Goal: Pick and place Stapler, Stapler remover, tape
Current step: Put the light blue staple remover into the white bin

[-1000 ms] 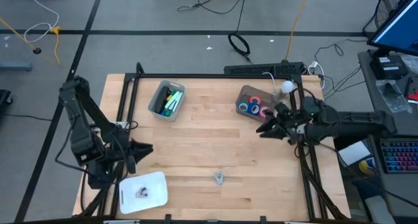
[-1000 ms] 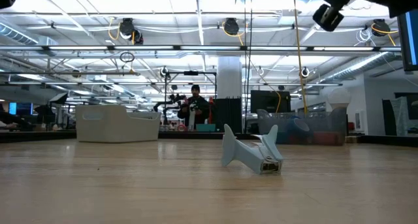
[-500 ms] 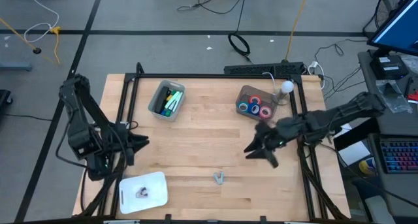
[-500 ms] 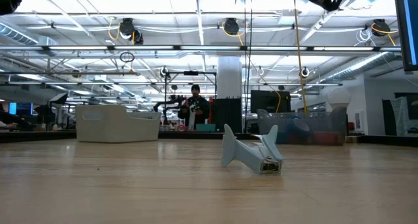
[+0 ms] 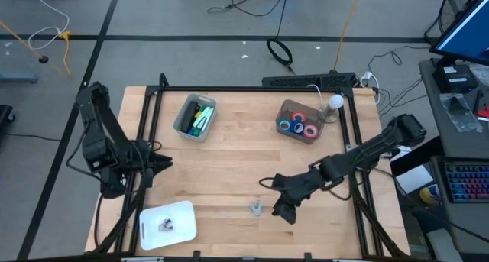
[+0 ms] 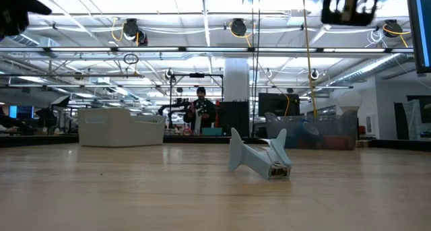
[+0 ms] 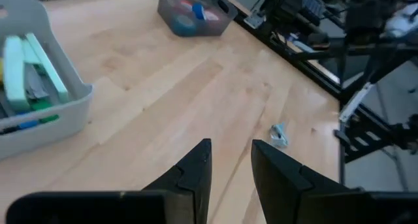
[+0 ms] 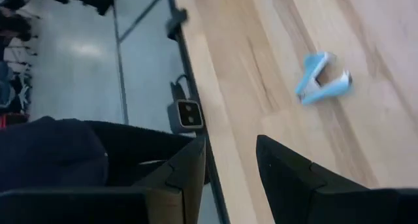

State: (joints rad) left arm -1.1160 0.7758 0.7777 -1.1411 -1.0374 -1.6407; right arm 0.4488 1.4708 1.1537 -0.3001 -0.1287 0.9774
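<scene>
I am watching the right hand (image 5: 280,203) hanging low in the lower middle of the high view, just right of the small blue stapler remover (image 5: 257,208) lying on the desk (image 5: 229,163). Its fingers (image 8: 189,168) are standing apart with nothing between them, and the remover is showing beyond them in its wrist view. The left hand (image 5: 157,164) is waiting at the left edge of the desk, its fingers (image 7: 199,165) also parted and empty. The tape (image 5: 298,126) rolls, red and blue, are sitting in the rectangular bin (image 5: 284,109) at the upper right. A grey bin (image 5: 195,117) with green items is sitting at the upper left, and a white tray (image 5: 169,222) at the lower left.
</scene>
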